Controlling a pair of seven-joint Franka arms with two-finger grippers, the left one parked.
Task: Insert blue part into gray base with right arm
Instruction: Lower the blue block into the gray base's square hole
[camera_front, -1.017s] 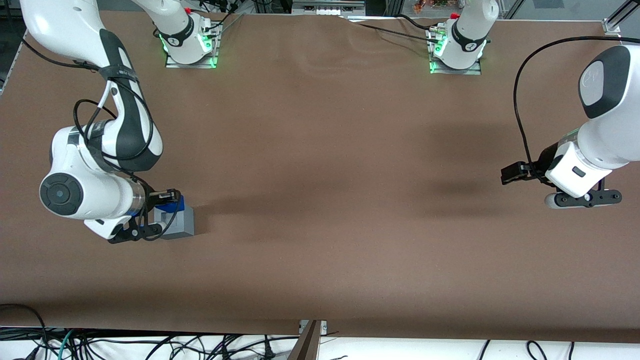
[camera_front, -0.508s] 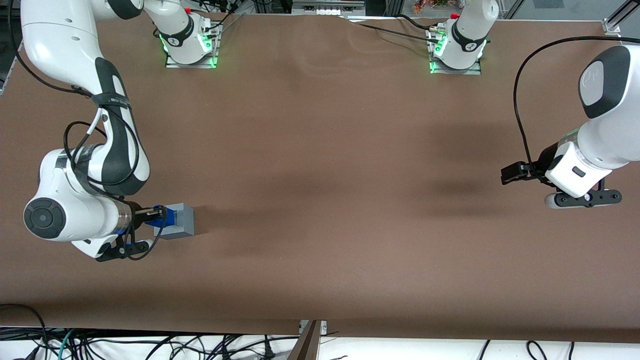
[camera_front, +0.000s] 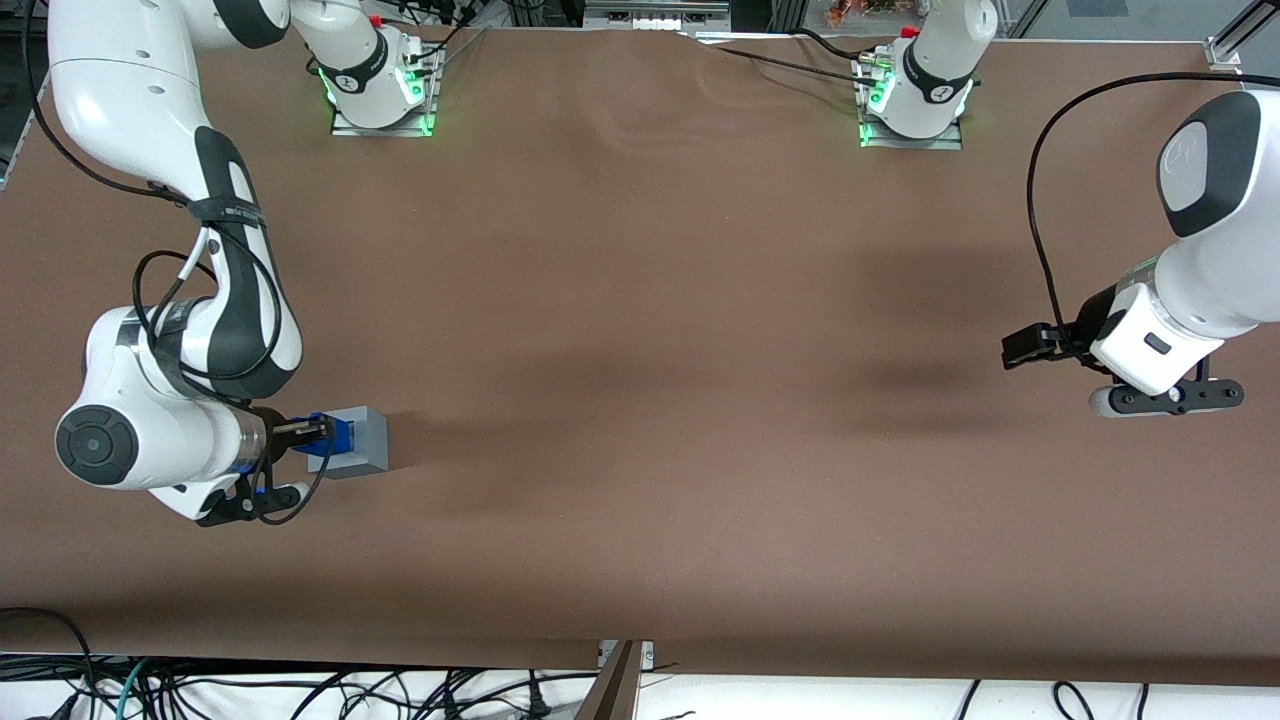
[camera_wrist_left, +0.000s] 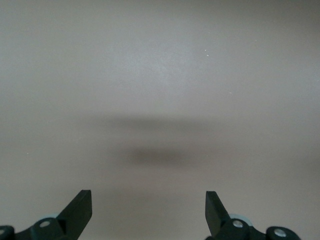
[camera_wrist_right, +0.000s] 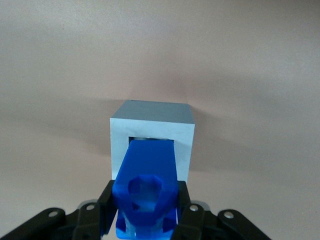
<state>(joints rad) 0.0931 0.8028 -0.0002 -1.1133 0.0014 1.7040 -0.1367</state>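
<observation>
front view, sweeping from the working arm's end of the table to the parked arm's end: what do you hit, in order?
Gripper shut on the blue part → gray base → long stretch of brown table → parked arm.

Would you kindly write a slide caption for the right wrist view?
Gripper shut on blue part, its tip entering the gray base's recess.

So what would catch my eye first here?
Probably the bright blue part, pinched in the working arm's black claw, its tip entering the opening of the gray base. That pair sits at the working arm's end of the bare brown table.
</observation>
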